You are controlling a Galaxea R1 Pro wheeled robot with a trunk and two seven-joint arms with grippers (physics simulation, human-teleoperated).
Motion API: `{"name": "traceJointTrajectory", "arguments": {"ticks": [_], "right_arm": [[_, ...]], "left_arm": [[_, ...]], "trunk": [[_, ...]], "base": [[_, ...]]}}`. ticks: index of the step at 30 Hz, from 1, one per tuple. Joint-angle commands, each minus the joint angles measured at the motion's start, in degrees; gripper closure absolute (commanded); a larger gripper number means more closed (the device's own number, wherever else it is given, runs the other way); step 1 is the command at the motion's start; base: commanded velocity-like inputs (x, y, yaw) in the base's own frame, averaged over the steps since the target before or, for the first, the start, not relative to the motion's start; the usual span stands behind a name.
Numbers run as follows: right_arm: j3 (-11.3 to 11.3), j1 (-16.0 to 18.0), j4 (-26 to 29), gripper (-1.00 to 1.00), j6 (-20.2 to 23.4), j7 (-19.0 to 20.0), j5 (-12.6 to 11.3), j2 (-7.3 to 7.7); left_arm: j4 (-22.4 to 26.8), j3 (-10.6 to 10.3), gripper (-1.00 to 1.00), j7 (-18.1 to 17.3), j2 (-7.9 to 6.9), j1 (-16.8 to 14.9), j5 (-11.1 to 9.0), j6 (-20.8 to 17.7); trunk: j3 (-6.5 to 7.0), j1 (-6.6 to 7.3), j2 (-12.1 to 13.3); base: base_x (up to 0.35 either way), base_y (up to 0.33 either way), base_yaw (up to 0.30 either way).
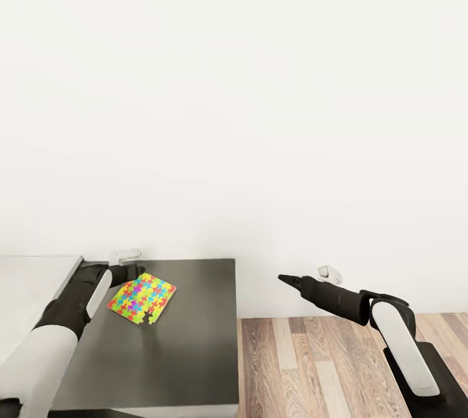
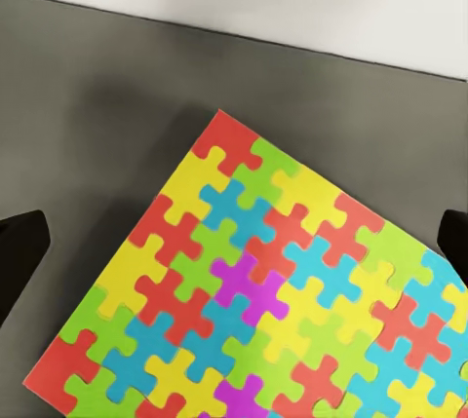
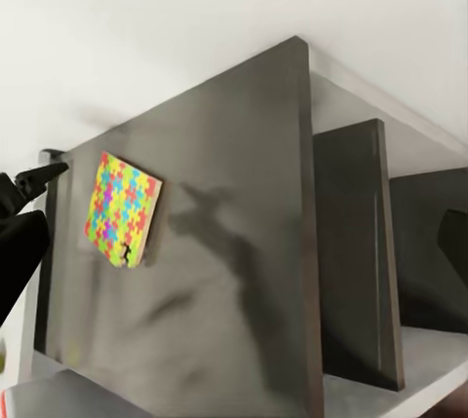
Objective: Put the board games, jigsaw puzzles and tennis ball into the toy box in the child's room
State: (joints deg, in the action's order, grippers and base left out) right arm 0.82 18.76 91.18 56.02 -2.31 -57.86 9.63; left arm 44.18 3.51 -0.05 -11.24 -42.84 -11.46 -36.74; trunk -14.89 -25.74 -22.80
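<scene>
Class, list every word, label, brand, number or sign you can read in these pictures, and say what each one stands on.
None: no view shows readable text.
Jigsaw puzzle: only coloured interlocking pieces, no letters or numbers.
Dark cabinet top, white wall and wood floor: plain, with no signs or labels.

The left arm reaches forward over the dark cabinet top (image 1: pixel 188 333), its left gripper (image 1: pixel 133 270) just above the near-wall edge of the jigsaw puzzle (image 1: pixel 142 298), jaws spread wide. The right arm is held out level beside the cabinet, right gripper (image 1: pixel 286 278) pointing toward it.
</scene>
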Motion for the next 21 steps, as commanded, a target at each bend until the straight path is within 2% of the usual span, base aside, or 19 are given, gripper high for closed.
{"name": "traceJointTrajectory", "arguments": {"ticks": [1,4,6,8,13,21], "right_arm": [[0.05,0.05,0.05,-1.0,0.15,-0.24,-0.23,0.04],[0.04,0.05,0.05,-1.0,0.15,-0.24,-0.23,0.04],[0.0,0.05,0.05,-1.0,0.15,-0.24,-0.23,0.06],[0.0,0.05,0.05,-1.0,0.15,-0.24,-0.22,0.05],[-0.05,0.05,0.05,-1.0,0.15,-0.24,-0.23,0.07],[-0.14,0.05,0.05,-1.0,0.15,-0.24,-0.23,0.04]], "left_arm": [[-0.32,0.23,-1.0,-0.1,-0.32,-0.07,-0.36,-0.35],[-1.04,0.44,-1.0,-0.97,-1.92,-0.14,-0.58,-0.4],[-1.49,0.53,-1.0,-3.49,-3.33,-0.16,-0.71,-0.42],[-1.65,0.53,-1.0,-5.63,-3.83,-0.18,-0.68,-0.43],[-1.79,0.53,-1.0,-8.19,-4.31,-0.17,-0.56,-0.43],[-1.82,0.19,-1.0,-8.78,-4.34,-0.15,-0.34,-0.43]], "trunk": [[-0.2,-0.04,-0.12],[-0.48,-0.04,-0.12],[-0.67,-0.04,-0.12],[-0.86,-0.04,-0.12],[-1.33,-0.04,-0.12],[-2.07,-0.04,-0.12]], "base": [[0.095,0.0,0.0],[0.095,0.0,0.0],[0.094,0.0,0.0],[0.092,0.0,0.0],[0.083,0.0,0.0],[0.02,0.0,0.0]]}}
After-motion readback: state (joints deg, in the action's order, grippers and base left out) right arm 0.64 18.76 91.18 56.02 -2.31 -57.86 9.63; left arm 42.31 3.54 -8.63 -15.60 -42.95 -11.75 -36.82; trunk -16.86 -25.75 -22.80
